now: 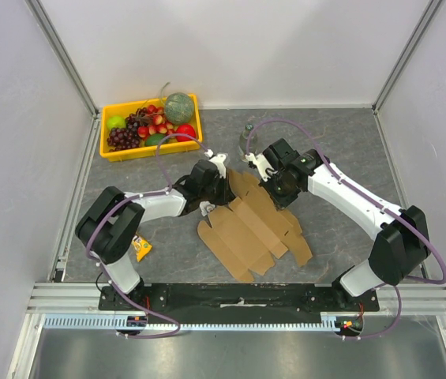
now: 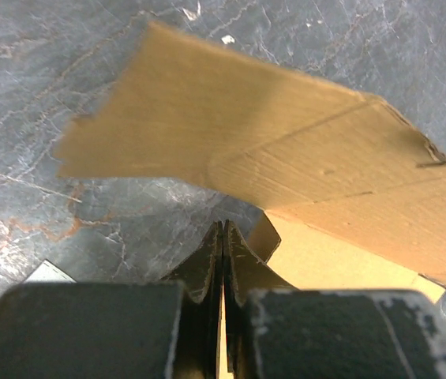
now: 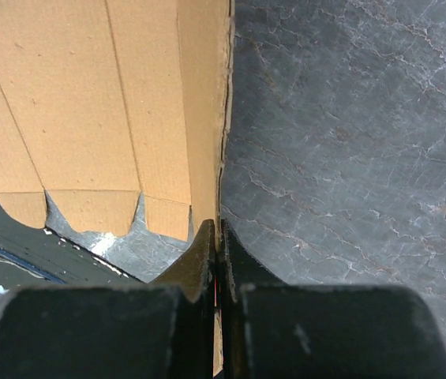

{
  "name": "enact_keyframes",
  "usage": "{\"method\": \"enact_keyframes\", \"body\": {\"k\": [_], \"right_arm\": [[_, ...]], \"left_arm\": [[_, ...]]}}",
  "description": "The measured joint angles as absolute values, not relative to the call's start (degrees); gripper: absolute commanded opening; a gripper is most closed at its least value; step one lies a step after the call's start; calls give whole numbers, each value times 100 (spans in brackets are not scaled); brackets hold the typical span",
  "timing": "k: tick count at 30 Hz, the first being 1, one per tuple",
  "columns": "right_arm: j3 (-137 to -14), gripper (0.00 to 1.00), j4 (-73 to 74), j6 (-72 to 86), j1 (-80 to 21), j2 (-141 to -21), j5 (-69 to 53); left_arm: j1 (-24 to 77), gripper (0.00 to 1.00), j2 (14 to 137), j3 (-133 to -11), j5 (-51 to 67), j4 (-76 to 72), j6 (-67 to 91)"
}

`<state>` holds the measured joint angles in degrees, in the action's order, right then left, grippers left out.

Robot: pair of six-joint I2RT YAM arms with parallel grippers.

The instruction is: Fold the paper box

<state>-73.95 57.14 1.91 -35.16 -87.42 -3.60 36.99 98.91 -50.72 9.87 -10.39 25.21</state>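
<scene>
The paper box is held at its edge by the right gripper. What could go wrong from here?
1. The right gripper pinches only a thin edge of the paper box; it may slip out or tear if pulled.
2. In the top view the two grippers sit close together at the sheet's far end, so they might collide while folding.

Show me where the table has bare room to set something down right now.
Free: the back right corner between the right arm and the wall; the strip between the fruit tray and the left arm. Crowded: the centre, where the right pincer clamps the paper box.
</scene>
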Motion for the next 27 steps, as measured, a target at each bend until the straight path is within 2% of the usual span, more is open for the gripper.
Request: {"method": "enact_keyframes", "body": {"k": [27], "right_arm": [[-7341, 0, 5566, 235, -3579, -8820, -414]], "left_arm": [[4036, 2, 9614, -4641, 1411, -1426, 2633]]}}
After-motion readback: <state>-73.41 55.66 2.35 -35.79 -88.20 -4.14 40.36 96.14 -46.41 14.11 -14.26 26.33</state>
